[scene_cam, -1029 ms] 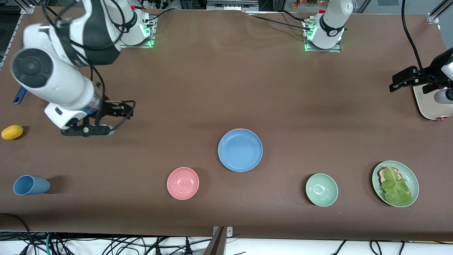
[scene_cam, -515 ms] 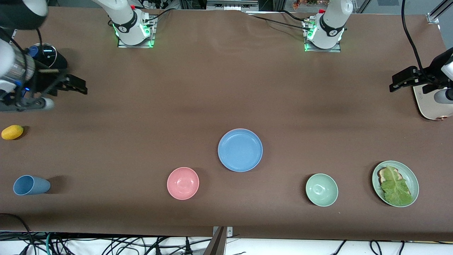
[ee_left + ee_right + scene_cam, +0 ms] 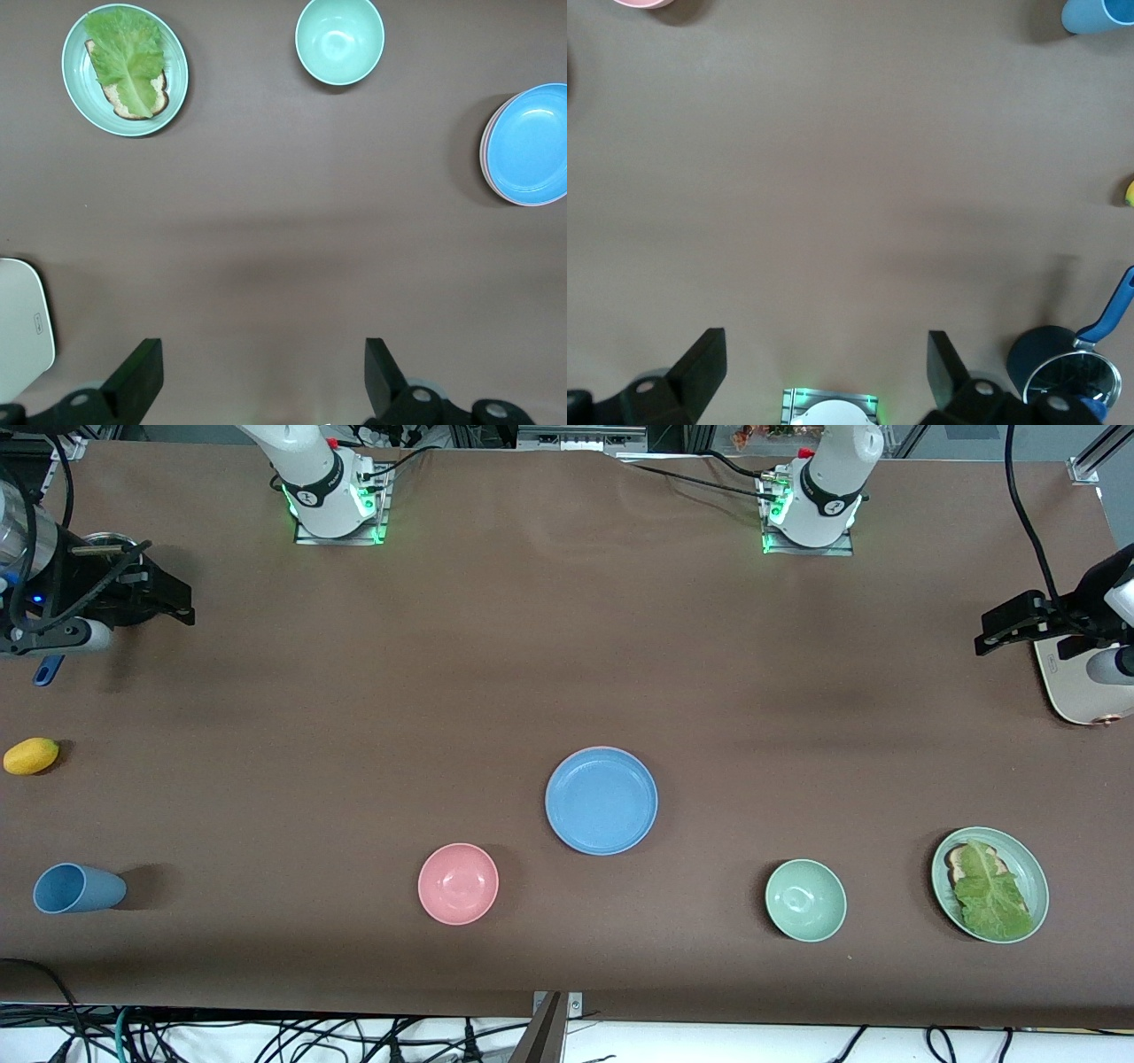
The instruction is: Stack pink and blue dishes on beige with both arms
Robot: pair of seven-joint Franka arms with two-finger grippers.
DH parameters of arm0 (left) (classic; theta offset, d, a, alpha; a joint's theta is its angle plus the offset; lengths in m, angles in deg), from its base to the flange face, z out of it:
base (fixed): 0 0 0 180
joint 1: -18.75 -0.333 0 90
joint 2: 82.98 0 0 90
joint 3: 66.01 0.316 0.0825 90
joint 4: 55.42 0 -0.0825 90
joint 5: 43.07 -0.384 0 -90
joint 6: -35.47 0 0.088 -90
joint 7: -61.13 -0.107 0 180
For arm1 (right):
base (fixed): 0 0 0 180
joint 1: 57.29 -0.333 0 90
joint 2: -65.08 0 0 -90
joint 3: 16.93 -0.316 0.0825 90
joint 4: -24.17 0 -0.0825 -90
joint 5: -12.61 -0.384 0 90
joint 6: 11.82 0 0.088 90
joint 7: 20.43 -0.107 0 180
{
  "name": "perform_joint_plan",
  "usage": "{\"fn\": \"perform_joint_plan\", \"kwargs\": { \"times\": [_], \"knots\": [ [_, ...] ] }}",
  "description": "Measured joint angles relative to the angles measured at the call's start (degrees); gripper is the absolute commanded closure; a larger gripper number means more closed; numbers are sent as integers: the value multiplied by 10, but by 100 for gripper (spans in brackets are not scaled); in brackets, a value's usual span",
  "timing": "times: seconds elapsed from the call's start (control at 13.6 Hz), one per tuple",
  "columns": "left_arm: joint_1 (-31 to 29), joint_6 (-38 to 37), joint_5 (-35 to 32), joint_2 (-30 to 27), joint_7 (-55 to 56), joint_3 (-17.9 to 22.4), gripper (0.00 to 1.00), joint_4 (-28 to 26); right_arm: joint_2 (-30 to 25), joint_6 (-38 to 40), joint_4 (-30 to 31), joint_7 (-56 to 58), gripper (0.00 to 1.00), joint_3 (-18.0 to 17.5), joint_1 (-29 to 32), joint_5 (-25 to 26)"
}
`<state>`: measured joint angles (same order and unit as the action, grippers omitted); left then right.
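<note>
The light blue plate [image 3: 601, 801] lies on top of a stack in the middle of the table. A thin rim of the pink plate [image 3: 484, 152] peeks out from under it; the beige plate is hidden beneath. My right gripper [image 3: 168, 598] hangs open and empty, high over the right arm's end of the table, its jaws wide apart in the right wrist view [image 3: 824, 347]. My left gripper [image 3: 999, 627] waits open and empty over the left arm's end, beside a white board; the left wrist view [image 3: 262, 354] shows only bare table between its fingers.
Nearer the front camera than the stack are a pink bowl [image 3: 458, 883], a mint bowl [image 3: 805, 900] and a mint plate with lettuce [image 3: 990, 884]. A blue cup [image 3: 77, 888], a yellow fruit [image 3: 31, 755] and a blue-handled pan [image 3: 1067, 376] sit at the right arm's end. A white board [image 3: 1076, 686] lies under the left gripper.
My right arm has swung away from the middle of the table toward its own end and risen. The left arm and the plates have not moved.
</note>
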<state>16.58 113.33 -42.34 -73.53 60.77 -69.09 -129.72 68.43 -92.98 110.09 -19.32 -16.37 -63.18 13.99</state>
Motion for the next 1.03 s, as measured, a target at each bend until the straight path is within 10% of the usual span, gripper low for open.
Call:
{"fn": "perform_joint_plan", "kwargs": {
  "times": [1.03],
  "knots": [
    [0,0,0,0,0,0,0,0,0,-3,0,0,0,6,17,-15]
  ]
}}
